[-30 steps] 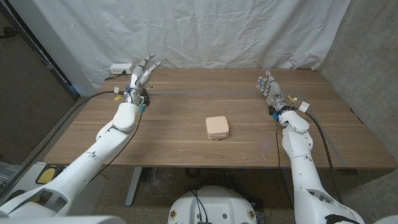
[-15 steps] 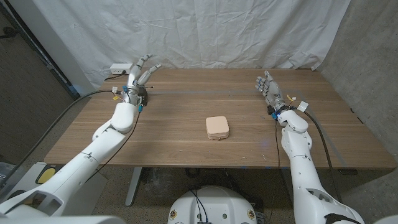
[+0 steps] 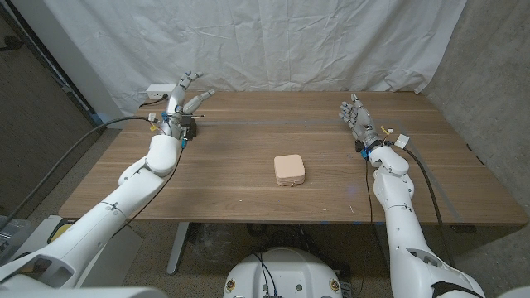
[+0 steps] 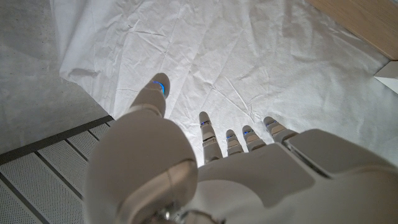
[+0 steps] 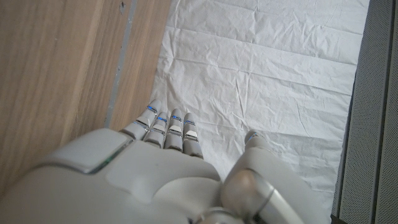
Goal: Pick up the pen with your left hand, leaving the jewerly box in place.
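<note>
The jewelry box (image 3: 290, 170), a pale pink rounded square, lies shut at the middle of the wooden table (image 3: 248, 149). My left hand (image 3: 184, 93) is raised over the table's far left corner, well away from the box. Its fingers are spread toward the white curtain and hold nothing; the left wrist view shows the same hand (image 4: 211, 168) with its fingertips (image 4: 204, 121) apart. A small dark piece sits by the left wrist, and I cannot tell whether it is the pen. At the far right, my right hand (image 3: 358, 120) stands with its fingers apart and empty, as the right wrist view of that hand (image 5: 155, 162) confirms.
A white power strip (image 3: 157, 92) lies at the table's back left edge, just behind my left hand. A white curtain (image 3: 273, 41) hangs behind the table. Cables trail from both wrists off the table's sides.
My left hand has drifted a little to the left and toward the back edge, fingers still spread. The right hand and the jewelry box have not moved.
</note>
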Motion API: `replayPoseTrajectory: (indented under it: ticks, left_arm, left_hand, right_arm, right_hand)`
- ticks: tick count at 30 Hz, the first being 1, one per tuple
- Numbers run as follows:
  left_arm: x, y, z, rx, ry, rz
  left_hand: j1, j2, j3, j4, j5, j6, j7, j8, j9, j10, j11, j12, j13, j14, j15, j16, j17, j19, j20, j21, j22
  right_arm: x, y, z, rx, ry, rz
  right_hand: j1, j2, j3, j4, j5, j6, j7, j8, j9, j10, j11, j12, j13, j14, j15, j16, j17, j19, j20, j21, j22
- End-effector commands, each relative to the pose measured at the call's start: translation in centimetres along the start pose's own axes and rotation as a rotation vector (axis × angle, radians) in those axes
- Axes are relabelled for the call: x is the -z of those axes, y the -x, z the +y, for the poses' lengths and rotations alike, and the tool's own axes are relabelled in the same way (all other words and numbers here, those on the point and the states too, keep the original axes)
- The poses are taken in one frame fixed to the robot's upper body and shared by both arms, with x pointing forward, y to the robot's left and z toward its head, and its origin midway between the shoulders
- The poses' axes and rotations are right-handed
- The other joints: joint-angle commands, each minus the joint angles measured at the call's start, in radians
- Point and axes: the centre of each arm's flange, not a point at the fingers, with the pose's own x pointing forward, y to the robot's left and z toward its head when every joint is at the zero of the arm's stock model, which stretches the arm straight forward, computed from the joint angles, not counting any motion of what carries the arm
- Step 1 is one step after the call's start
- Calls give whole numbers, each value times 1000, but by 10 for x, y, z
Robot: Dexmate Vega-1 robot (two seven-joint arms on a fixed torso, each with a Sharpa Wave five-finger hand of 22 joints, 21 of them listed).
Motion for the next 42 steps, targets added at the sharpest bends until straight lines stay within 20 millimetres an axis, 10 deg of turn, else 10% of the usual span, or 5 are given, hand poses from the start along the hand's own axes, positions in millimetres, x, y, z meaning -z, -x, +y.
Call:
replayPoseTrajectory:
  ticks: [1,13,42]
  left_arm:
    - [-6,1,7,-14,-66,3]
    - [-9,4,19,-23,-136,9]
    - [-26,-4,34,-78,-511,-28]
  left_hand:
    - [31,6,-9,9,-8,56,8,15,5,-47,-5,-4,1,-32,-1,-4,1,-25,-1,-8,3]
    - [74,23,-23,16,-20,197,6,54,7,-77,-21,7,2,-59,-25,0,3,-44,-4,-7,6]
    - [111,33,-44,22,-33,227,28,49,8,-32,10,27,-1,-25,-13,13,2,-28,-17,4,6]
  right_arm:
    - [2,-1,0,3,-3,0]
    - [2,-1,3,2,-4,-2]
    - [3,-2,10,-1,-7,-2]
  right_hand:
    - [0,7,-1,-5,-3,3,-3,-2,1,6,0,0,3,6,0,4,4,5,-11,-2,5]
    - [-2,8,-2,-6,-4,3,-3,-3,1,7,4,0,4,6,1,3,5,7,-11,-7,5]
    - [-3,9,-5,-8,-5,2,-6,-4,1,6,5,-1,4,6,2,2,5,9,-9,-17,5]
